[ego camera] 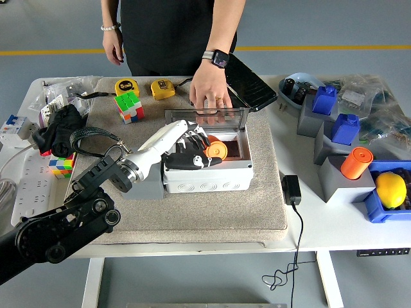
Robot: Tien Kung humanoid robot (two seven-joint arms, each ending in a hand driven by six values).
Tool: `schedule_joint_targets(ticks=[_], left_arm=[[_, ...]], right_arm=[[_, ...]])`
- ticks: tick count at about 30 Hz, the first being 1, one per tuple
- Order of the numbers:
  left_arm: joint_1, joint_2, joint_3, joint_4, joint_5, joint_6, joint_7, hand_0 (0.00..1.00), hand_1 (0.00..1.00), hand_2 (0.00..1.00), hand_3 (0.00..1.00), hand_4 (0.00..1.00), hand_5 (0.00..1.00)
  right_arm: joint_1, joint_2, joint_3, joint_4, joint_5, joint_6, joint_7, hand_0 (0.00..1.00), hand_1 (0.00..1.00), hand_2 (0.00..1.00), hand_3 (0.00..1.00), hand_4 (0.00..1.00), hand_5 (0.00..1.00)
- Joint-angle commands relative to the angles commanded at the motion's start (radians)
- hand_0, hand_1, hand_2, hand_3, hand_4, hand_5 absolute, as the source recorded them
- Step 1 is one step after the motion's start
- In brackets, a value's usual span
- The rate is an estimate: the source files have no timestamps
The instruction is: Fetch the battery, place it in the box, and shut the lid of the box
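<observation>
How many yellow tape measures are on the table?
2. One tape measure sits at the far edge of the mat, above the colourful cube. The other tape measure lies just right of it. More could hide in the clutter.
</observation>
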Motion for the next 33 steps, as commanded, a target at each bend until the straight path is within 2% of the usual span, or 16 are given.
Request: schedule_joint_targets(ticks=[9, 13, 19, 25, 30, 33], left_arm=[[-0.048, -0.090, 0.016, 0.063, -0.135, 0.019, -0.027, 0.230, 0.485, 0.485, 0.486, 0.998, 0.582], [-0.056, -0.112, 0.019, 0.076, -0.168, 0.024, -0.035, 0.234, 0.485, 0.499, 0.497, 0.998, 0.582], [-0.057, -0.113, 0.017, 0.070, -0.182, 0.024, -0.034, 0.239, 0.491, 0.508, 0.501, 0.998, 0.585], [-0.052, -0.104, -0.006, 0.020, -0.209, 0.027, -0.046, 0.240, 0.494, 0.527, 0.520, 0.998, 0.589], [-0.043, -0.101, -0.032, -0.050, -0.321, 0.029, -0.076, 0.268, 0.523, 0.554, 0.536, 0.998, 0.590], [-0.042, -0.099, -0.043, -0.069, -0.411, -0.002, -0.092, 0.268, 0.523, 0.554, 0.536, 0.998, 0.590]], right_arm=[[0.004, 0.003, -0.006, 0.002, 0.001, 0.001, 0.000, 0.598, 0.587, 0.572, 0.519, 0.926, 0.444], [0.003, 0.004, -0.002, 0.006, -0.003, 0.001, 0.000, 0.599, 0.587, 0.572, 0.519, 0.926, 0.444], [0.002, 0.003, -0.002, 0.005, -0.004, 0.000, -0.001, 0.600, 0.587, 0.572, 0.519, 0.926, 0.443], [0.001, 0.004, -0.002, 0.005, -0.003, 0.001, -0.001, 0.599, 0.588, 0.572, 0.520, 0.926, 0.443], [0.003, 0.005, -0.001, 0.007, -0.005, 0.001, 0.000, 0.600, 0.587, 0.571, 0.520, 0.925, 0.442], [0.002, 0.005, -0.002, 0.007, -0.004, 0.001, -0.001, 0.600, 0.587, 0.571, 0.520, 0.925, 0.442]])
